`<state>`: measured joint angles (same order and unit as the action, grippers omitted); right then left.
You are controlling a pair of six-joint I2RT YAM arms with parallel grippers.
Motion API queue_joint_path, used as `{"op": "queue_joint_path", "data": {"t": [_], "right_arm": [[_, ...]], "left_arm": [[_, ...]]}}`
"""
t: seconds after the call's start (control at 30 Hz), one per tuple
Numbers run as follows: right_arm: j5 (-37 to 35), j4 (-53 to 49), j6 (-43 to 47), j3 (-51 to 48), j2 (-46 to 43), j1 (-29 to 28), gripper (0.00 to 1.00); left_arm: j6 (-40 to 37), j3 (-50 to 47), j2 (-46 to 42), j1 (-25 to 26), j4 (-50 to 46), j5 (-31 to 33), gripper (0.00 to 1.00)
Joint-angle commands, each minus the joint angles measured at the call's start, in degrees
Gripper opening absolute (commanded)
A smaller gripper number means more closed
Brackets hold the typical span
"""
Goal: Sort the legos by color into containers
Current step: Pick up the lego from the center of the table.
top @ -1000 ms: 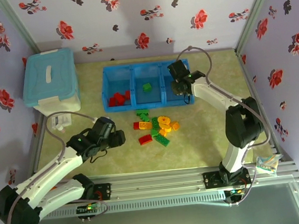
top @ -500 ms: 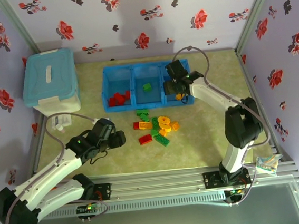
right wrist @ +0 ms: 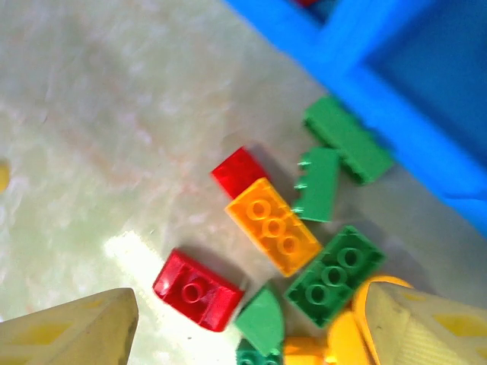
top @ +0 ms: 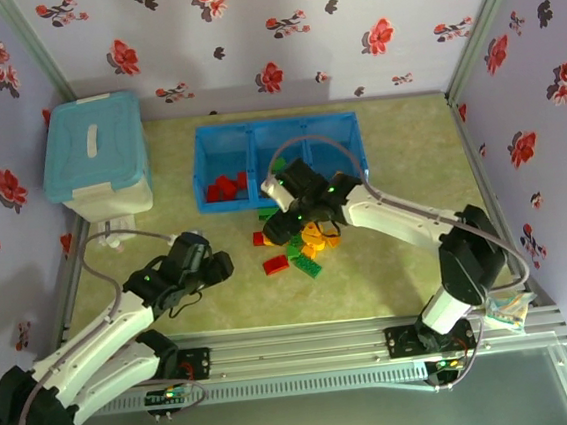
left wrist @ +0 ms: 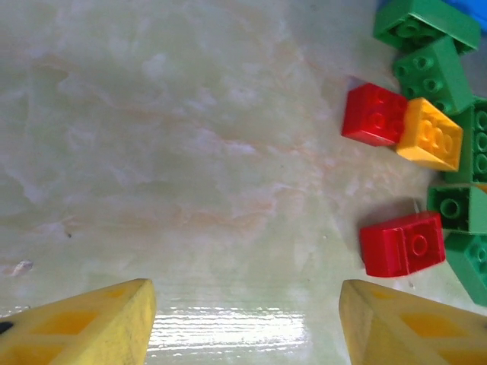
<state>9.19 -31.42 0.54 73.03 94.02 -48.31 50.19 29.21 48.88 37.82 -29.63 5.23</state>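
Hovering over the loose pile of legos on the worktop, the right gripper has its jaws spread wide and empty. A red brick and an orange brick lie beneath it. The left gripper stands just beside the pile, jaws likewise apart over bare worktop, nothing held. Several red pieces already lie in the left compartment of the blue tray.

Judged step: selecting the next brick. The next move calls for lowering the jaws squarely astride one brick, clear of its touching neighbours, then closing.
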Motion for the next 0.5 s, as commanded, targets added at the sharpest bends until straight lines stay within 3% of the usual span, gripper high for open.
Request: {"op": "queue_joint_path", "data": {"t": [0.0, 0.47], "right_arm": [[2.07, -3.16, 6.34, 3.19, 4.73, -0.87, 0.78], [-0.24, -7.6, 15.93, 14.12, 18.86, -3.12, 0.77]], "left_arm": [[2.53, -1.88, -2.01, -1.86, 2.23, -4.08, 0.64], [2.39, -3.64, -8.36, -4.03, -2.1, -4.09, 0.64]]}}
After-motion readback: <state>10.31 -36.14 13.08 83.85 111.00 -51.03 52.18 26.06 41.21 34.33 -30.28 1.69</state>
